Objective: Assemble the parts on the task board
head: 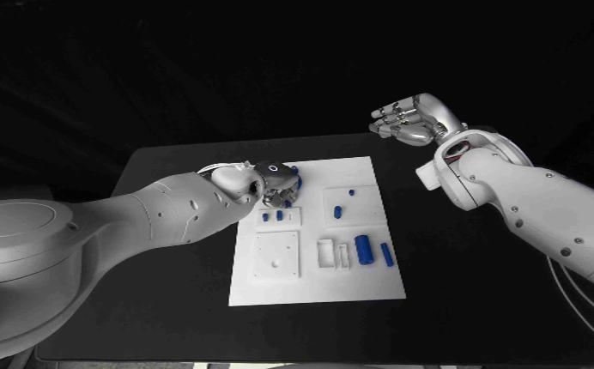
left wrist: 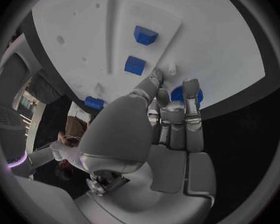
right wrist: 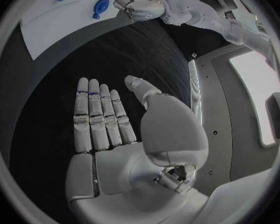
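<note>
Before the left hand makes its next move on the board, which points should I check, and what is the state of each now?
1. Left hand over the task board: ok, it sits at the board's far left corner.
2. Left hand holds a part: cannot tell; its fingers lie against a round blue part, but a grip is not visible.
3. Right hand clear of the board: ok, raised beyond the far right corner, flat, holding nothing.
4. Other parts undisturbed: ok, the blue cylinder lies in the near right area.
5. Square blue parts free of the hand: ok.
</note>
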### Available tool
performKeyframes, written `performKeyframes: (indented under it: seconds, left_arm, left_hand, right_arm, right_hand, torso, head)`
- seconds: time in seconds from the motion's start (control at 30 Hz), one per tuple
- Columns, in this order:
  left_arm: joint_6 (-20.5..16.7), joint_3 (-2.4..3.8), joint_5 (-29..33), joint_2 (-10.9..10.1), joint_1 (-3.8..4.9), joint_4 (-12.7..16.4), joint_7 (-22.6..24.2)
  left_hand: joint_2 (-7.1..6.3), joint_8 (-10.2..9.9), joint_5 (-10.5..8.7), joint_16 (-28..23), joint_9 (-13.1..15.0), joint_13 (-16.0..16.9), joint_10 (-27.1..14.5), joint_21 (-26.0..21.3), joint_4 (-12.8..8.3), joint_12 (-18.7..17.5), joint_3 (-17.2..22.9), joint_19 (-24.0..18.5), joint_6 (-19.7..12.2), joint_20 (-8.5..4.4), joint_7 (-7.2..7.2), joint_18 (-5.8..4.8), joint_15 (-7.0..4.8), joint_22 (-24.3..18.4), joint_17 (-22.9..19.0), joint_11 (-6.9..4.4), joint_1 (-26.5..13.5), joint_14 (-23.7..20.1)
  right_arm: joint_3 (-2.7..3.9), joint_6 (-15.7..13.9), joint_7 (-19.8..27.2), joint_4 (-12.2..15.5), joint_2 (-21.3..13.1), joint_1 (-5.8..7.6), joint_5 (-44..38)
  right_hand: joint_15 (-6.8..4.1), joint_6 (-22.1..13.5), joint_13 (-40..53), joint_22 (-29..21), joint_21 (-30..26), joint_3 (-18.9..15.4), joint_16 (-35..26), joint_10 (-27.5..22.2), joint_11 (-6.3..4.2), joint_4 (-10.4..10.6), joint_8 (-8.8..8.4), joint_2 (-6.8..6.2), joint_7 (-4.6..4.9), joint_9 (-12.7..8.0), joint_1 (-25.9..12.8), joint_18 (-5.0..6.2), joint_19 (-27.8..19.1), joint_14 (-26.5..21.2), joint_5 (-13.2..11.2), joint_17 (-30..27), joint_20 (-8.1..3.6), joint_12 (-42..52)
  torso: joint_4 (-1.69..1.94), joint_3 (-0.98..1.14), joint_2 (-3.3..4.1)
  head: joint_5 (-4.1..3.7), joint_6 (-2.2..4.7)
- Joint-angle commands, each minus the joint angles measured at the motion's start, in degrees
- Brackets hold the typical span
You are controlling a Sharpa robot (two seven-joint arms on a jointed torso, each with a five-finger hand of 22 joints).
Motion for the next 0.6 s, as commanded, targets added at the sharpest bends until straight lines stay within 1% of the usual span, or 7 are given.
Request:
performKeyframes:
  seconds: [0.03,0.17,0.27,0.43,0.6]
  left_arm:
    - [1.98,-0.16,-0.66,0.19,-0.32,0.2,1.26]
    - [2.74,-0.16,-0.66,0.34,-0.32,-0.06,0.68]
    - [3.2,-0.16,-0.66,0.43,-0.32,-0.14,0.19]
    - [4.05,-0.16,-0.94,0.66,-0.32,-0.32,-0.93]
    - [4.71,-0.17,-1.37,0.88,-0.32,-0.44,-1.85]
  left_hand:
    - [0.45,0.04,1.0,0.23,0.04,0.1,0.35,0.47,0.07,-0.04,0.36,0.29,-1.07,-0.27,0.32,-0.71,0.0,1.16,0.55,-0.23,-0.37,0.77]
    - [0.26,0.05,1.7,0.31,0.01,0.18,0.67,0.75,0.57,-0.19,0.32,0.46,-2.45,-0.27,0.56,-0.65,0.04,1.13,1.31,-0.12,-1.34,1.2]
    - [-0.21,0.05,1.68,0.33,-0.01,0.25,1.0,0.96,0.78,-0.31,0.39,0.58,-3.15,-0.25,0.72,-0.59,0.08,1.12,1.92,-0.05,-1.75,1.53]
    - [-1.56,0.05,1.58,0.36,-0.03,0.42,1.73,1.29,1.47,-0.6,0.42,0.8,-4.45,-0.15,1.03,-0.4,0.2,1.07,3.32,0.13,-2.51,2.23]
    - [-2.34,0.04,1.54,0.2,-0.04,0.51,2.08,1.43,2.22,-0.88,0.21,0.93,-4.73,-0.01,1.31,-0.23,0.36,1.04,3.91,0.37,-2.86,2.54]
  right_arm:
    - [0.02,0.73,0.65,0.05,0.02,-0.04,-0.38]
    - [0.02,0.74,0.65,0.06,0.02,-0.04,-0.38]
    - [0.02,0.74,0.66,0.06,0.01,-0.04,-0.37]
    - [0.02,0.76,0.66,0.07,-0.02,-0.04,-0.36]
    - [0.02,0.78,0.65,0.09,-0.05,-0.04,-0.35]
  right_hand:
    - [0.15,0.28,-0.07,-0.07,-0.24,-0.1,-0.27,0.23,-0.07,0.34,0.06,-0.1,-0.06,-0.04,-0.48,-0.1,0.24,0.33,0.45,-0.02,0.16,-0.32]
    - [0.16,0.29,-0.07,-0.07,-0.25,-0.26,-0.26,0.21,-0.07,0.43,0.06,-0.09,-0.07,-0.03,-0.5,-0.1,0.24,0.34,0.51,-0.02,0.16,-0.32]
    - [0.16,0.29,-0.07,-0.07,-0.25,-0.26,-0.26,0.21,-0.07,0.43,0.06,-0.09,-0.07,-0.03,-0.5,-0.1,0.24,0.34,0.51,-0.02,0.16,-0.32]
    - [0.16,0.29,-0.07,-0.07,-0.25,-0.26,-0.26,0.21,-0.07,0.43,0.06,-0.09,-0.07,-0.03,-0.5,-0.1,0.24,0.34,0.51,-0.02,0.16,-0.32]
    - [0.16,0.28,-0.07,-0.08,-0.27,-0.5,-0.26,0.2,-0.08,0.52,0.06,-0.09,-0.08,-0.04,-0.43,-0.11,0.23,0.35,0.57,-0.02,0.17,-0.33]
  torso:
    - [-0.02,0.01,0.0]
    - [-0.08,0.04,-0.02]
    - [-0.08,0.04,-0.02]
    - [-0.03,0.03,-0.02]
    - [-0.05,0.06,-0.01]
  head:
    - [0.06,0.07]
    - [0.18,0.09]
    - [0.26,0.12]
    - [0.18,0.11]
    - [0.2,0.07]
